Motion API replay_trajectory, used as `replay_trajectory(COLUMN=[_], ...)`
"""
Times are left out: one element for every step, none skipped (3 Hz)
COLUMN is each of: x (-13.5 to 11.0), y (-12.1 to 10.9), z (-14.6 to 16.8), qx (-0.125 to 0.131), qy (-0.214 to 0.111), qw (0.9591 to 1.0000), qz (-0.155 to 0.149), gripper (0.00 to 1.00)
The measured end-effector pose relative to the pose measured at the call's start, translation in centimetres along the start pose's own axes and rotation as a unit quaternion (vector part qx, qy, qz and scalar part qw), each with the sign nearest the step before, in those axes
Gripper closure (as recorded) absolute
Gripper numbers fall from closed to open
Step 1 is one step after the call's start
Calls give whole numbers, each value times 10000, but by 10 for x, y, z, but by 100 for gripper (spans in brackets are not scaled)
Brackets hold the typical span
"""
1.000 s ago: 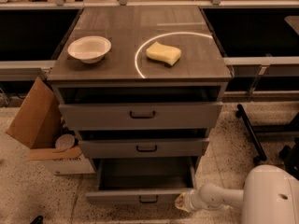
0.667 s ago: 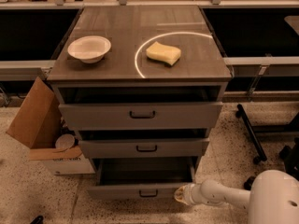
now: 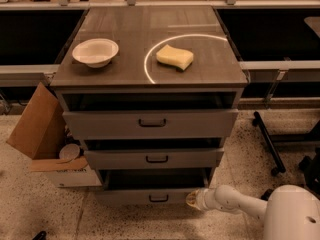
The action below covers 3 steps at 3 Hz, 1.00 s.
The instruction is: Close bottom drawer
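Drawers stand three high in the grey cabinet (image 3: 125, 71). The bottom drawer (image 3: 145, 196), lowest of them, is out a little, with a dark gap above its front. Its right end lies at 9 o'clock from the gripper (image 3: 192, 199), just beside it. Whether the gripper is wide or narrow cannot be told. A cardboard box (image 3: 35, 129) stands at the cabinet's 9 o'clock. On top sits a white bowl (image 3: 95, 51), with a yellow sponge (image 3: 175, 57) at its 3 o'clock.

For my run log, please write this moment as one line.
bottom drawer: partly open | hand: at right end of its front panel | step: closing not finished
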State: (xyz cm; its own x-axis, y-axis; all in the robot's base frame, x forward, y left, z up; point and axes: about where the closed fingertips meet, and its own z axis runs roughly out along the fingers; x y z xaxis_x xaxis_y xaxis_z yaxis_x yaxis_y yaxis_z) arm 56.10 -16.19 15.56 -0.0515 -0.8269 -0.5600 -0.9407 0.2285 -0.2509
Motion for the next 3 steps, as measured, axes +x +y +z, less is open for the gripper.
replay_trajectory(x=[1, 0, -2], y=[-18, -32, -42], z=[10, 18, 19], qx=[54, 102, 185], qy=[-6, -2, 10], qw=[10000, 9999, 9998], qz=[29, 66, 65], gripper=[100, 100, 100])
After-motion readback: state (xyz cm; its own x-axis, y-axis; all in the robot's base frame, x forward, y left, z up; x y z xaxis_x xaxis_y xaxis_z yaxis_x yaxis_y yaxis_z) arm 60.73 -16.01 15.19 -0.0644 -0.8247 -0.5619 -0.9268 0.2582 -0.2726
